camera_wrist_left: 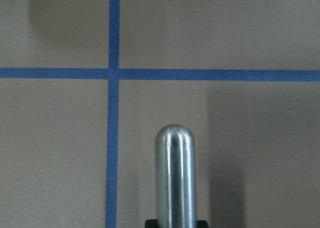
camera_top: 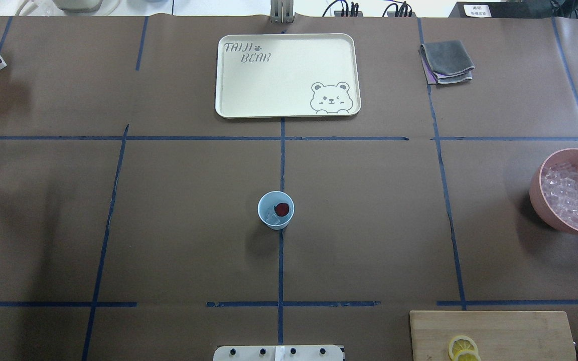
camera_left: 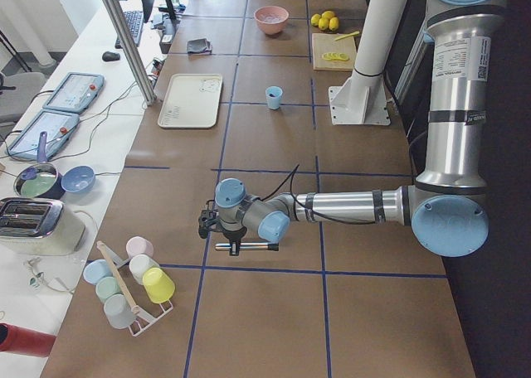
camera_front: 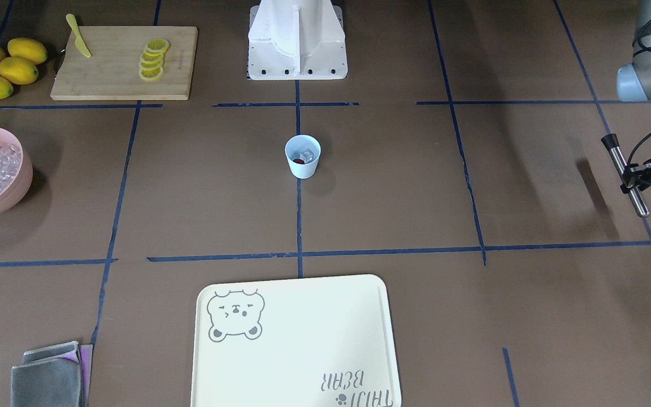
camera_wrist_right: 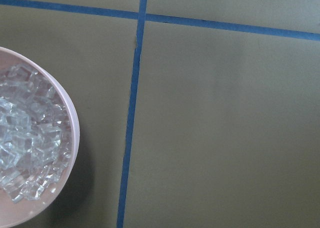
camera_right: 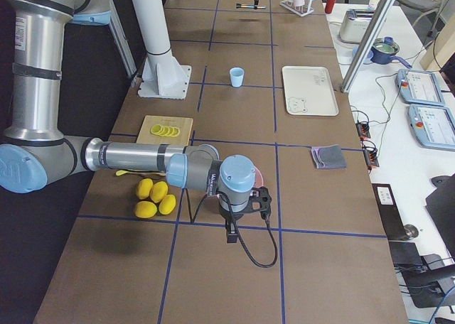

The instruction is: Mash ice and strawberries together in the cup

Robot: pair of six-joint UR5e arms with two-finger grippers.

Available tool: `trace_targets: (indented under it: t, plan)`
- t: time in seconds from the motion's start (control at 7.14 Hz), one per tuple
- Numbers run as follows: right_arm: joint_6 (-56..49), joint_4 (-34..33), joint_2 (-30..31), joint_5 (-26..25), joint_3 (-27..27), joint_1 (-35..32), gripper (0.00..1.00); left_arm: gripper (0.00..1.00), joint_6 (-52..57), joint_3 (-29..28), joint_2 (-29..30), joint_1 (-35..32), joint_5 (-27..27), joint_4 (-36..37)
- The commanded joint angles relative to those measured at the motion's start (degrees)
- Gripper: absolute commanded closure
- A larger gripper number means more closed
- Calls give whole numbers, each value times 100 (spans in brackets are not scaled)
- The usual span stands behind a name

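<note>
The pale blue cup [camera_top: 267, 200] stands upright at the table's middle, and also shows in the front view [camera_front: 303, 168]. Inside it lie a dark red strawberry [camera_top: 282, 208] and a few clear ice cubes [camera_top: 271, 216]. My left gripper [camera_front: 637, 174] is far off to the cup's side, shut on a metal muddler [camera_front: 626, 175] with a black cap; the muddler's rounded steel end shows at the bottom middle of the left wrist view [camera_wrist_left: 174, 178]. My right gripper [camera_right: 231, 233] shows only in the right side view, near the pink bowl, and I cannot tell whether it is open or shut.
A pink bowl [camera_top: 537, 193] full of ice cubes stands at the table's right edge. A cutting board [camera_front: 111, 73] holds lemon slices [camera_front: 153, 58] and a yellow knife [camera_front: 78, 36], with whole lemons [camera_front: 6, 66] beside it. A cream tray [camera_top: 269, 90] and folded cloths [camera_top: 447, 61] lie beyond the cup.
</note>
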State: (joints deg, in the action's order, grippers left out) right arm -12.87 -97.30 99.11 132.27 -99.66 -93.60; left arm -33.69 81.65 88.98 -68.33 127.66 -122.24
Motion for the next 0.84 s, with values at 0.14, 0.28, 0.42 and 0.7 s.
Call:
trace_targets:
  t: [0.14, 0.28, 0.42, 0.7]
  plan:
    - [-5, 0, 12, 0, 0, 0, 0, 84, -129, -106, 6, 214, -13, -317]
    - [-5, 0, 12, 0, 0, 0, 0, 83, -129, -106, -3, 354, -22, -335]
    - [-5, 0, 12, 0, 8, 0, 0, 80, -120, -106, -3, 416, -14, -336]
    - [-5, 0, 12, 0, 17, 8, 0, 1, -111, -106, -3, 452, -22, -336]
